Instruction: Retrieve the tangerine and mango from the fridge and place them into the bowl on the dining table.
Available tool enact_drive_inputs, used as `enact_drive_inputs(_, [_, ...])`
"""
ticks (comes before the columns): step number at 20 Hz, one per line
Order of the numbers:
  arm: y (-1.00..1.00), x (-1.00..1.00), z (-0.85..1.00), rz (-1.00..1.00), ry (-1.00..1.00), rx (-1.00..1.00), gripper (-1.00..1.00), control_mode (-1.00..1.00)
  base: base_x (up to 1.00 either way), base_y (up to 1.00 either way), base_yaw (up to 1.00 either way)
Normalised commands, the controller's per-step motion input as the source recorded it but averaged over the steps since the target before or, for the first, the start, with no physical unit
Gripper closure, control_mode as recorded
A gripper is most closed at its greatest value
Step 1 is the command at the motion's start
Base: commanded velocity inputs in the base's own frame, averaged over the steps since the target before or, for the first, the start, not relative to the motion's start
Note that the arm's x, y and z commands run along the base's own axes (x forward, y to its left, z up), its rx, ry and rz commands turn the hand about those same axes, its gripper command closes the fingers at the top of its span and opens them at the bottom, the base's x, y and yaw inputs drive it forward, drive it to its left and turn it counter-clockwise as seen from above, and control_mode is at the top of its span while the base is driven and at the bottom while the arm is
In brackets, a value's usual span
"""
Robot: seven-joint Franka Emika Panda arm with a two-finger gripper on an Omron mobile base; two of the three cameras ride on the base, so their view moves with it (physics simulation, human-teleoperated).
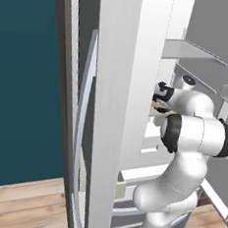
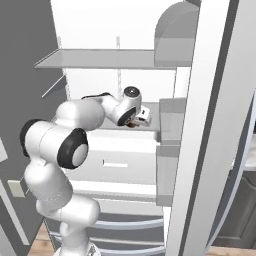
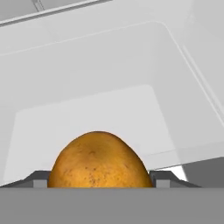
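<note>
My gripper (image 3: 99, 181) reaches into the open fridge (image 2: 120, 30) at mid-shelf height. Its two dark fingertips (image 3: 39, 179) stand on either side of the mango (image 3: 98, 159), a golden-brown, speckled, egg-shaped fruit, and the gripper is shut on it. In the right base view the gripper (image 2: 136, 122) is just over the white shelf (image 2: 150, 112), with a bit of brown mango (image 2: 132, 125) showing under the hand. In the left base view the gripper (image 1: 159, 107) is partly hidden behind the fridge door. The tangerine, the bowl and the dining table are out of view.
A white bin floor (image 3: 87, 109) with raised walls lies beyond the mango. A grey shelf (image 2: 100, 59) hangs above the hand and a white drawer (image 2: 115, 165) sits below. The open door (image 1: 111, 111) stands close on the left, and another door edge (image 2: 210, 130) on the right.
</note>
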Motion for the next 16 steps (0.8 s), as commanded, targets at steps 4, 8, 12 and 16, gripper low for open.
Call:
enact_drive_inputs(4, [0.0,-1.0,0.4,0.0,-0.04,0.0,1.0,-1.0,0.0,0.0,0.0])
enact_drive_inputs(8, [0.0,-1.0,0.96,0.0,-0.05,0.0,1.0,-1.0,0.0,0.0,0.0])
enact_drive_inputs(12, [-0.01,-1.0,1.0,0.01,-0.08,-0.01,1.0,-1.0,0.0,0.0,0.0])
enact_drive_inputs(16, [0.01,-1.0,0.97,0.0,-0.04,-0.02,1.0,-1.0,0.0,0.0,0.0])
